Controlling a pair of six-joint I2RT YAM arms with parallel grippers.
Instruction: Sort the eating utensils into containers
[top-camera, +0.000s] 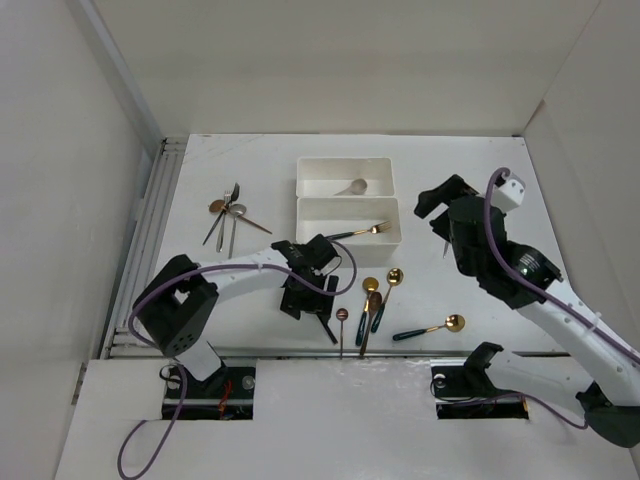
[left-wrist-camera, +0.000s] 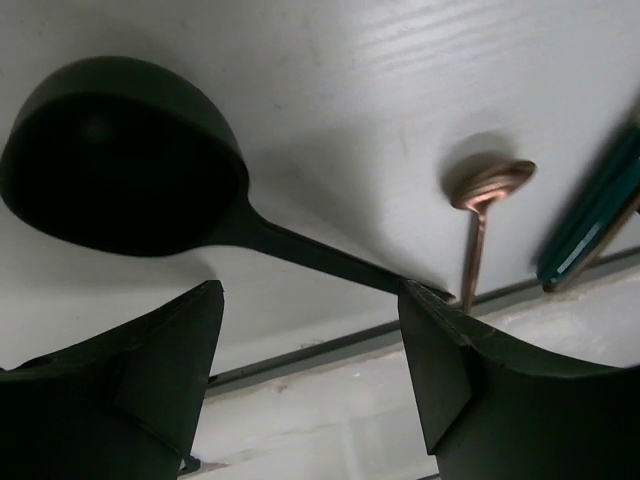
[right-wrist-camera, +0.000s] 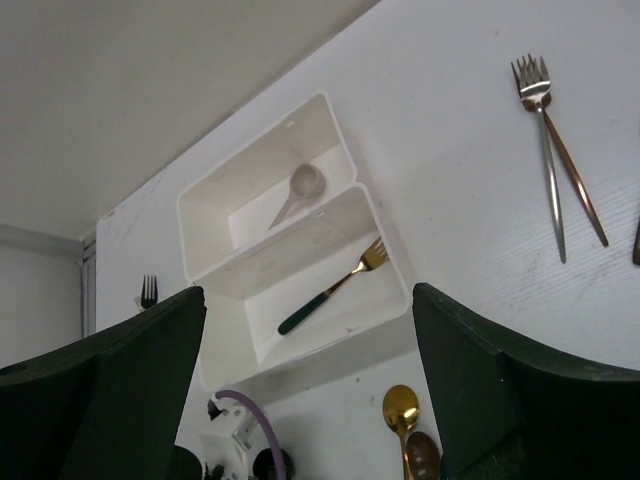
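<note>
Black spoon (flat) below spread left pincer

White bins, black spoon

Left of the near bin, bare worktop leaves open passage as far as a utensil pile. In front of the bin, the left tool and scattered spoons crowd the way.

Adjoining white bins hold silver spoon, gold fork — other utensils lie outside.
</note>
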